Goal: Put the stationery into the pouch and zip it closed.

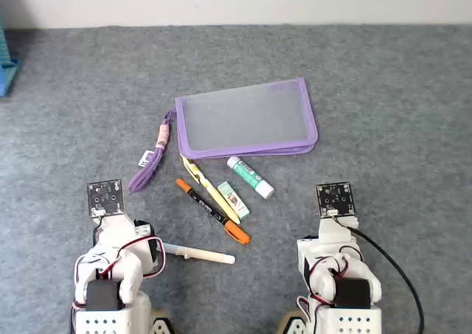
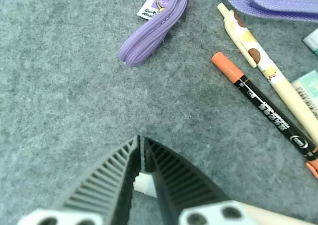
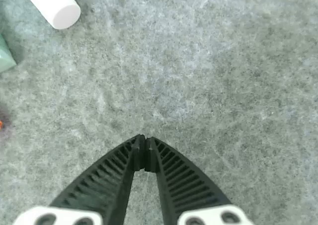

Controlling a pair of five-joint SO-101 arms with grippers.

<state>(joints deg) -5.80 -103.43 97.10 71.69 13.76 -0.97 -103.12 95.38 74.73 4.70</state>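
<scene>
Pouch and loose stationery on the grey tabletop (image 1: 398, 113).
The purple pouch (image 1: 247, 120) lies upper centre; glue stick (image 1: 250, 177), eraser (image 1: 233, 199), yellow pen (image 1: 210, 189) and marker (image 1: 212, 211) lie just below it. Both arms' jaws are together.

Grey table (image 1: 391, 91) with pouch (image 1: 247, 120), marker (image 1: 212, 211), yellow pen (image 1: 209, 189), glue stick (image 1: 250, 177)

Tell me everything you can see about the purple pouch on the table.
The pouch is a flat rectangle with a frosted see-through panel and purple fabric trim, lying slightly slanted on the grey table. A purple strap with a white tag trails from its left corner. A spotted yellow pen and a glue stick lie just off its near edge. Whether its zip is open cannot be told.
</scene>
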